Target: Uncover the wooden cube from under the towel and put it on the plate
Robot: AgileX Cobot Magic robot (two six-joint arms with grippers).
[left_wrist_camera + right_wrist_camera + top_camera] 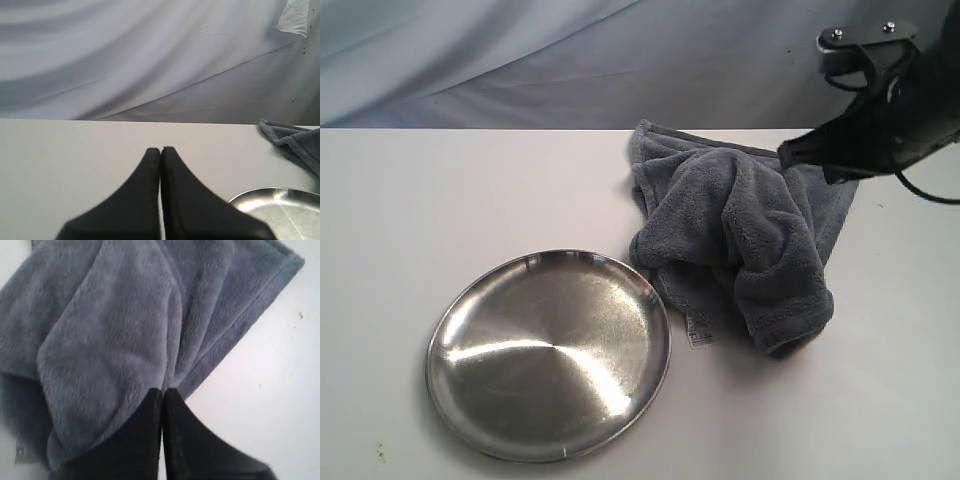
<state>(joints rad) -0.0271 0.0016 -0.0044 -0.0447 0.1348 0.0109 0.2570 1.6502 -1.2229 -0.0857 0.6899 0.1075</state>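
Over the heaped towel (740, 230), the right arm (890, 120) slanted down from the right, jaws pressed fully together, tips clear above the cloth; no cloth held. Wooden cube was hidden. Towel lay just beside the plate (550, 355). Left arm (150, 210) hovered over bare bench (440, 200), jaws closed, empty.

Plate (548, 355): round, shiny steel, lower left, on white table (440, 200).
Towel (740, 235): dark grey fleece, bunched in folds, centre right, just beside the plate's upper right rim; white label (700, 335) at lower edge.
Right gripper (787, 155): black, upper right, tip clear above the towel.
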